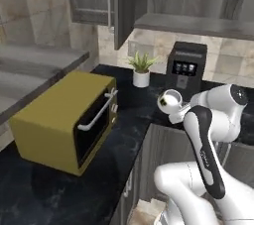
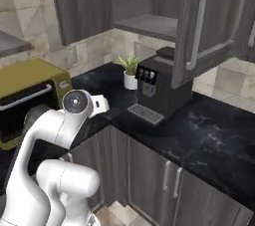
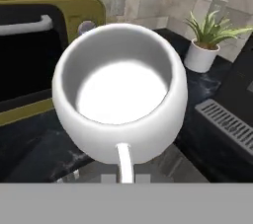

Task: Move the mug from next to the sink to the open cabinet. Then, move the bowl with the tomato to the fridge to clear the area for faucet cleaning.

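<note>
My jaws (image 1: 174,111) are clamped narrow on the mug (image 1: 169,100), pinching its thin white handle, which runs down to the bottom edge of the hand view; the mug (image 3: 120,94) sits upright right in front of me there, its mouth open toward the camera and its inside white and bare. In the left base view I carry it in the air above the front edge of the black marbled tabletop (image 1: 59,189), clear of the surface. Beyond the mug and a little to one side stands the black coffee machine (image 1: 184,66), with its ribbed drip grille (image 3: 230,122) near the mug's flank in the hand view. Next to the machine, farther from me, is a small potted plant (image 1: 141,69) in a white pot, its green leaves spread. On the other side of my jaws sits the mustard-yellow microwave (image 1: 67,119) with a dark window and a white bar handle; in the hand view its front lies just behind the mug's rim. Above and ahead of my jaws hangs the open cabinet (image 1: 196,23), its thick grey shelf well higher than the mug, and its door (image 2: 206,26) with a long pale handle stands swung out over the coffee machine in the right base view. Below the tabletop, under my jaws, are grey wood-grain base cabinets (image 2: 164,180).
</note>
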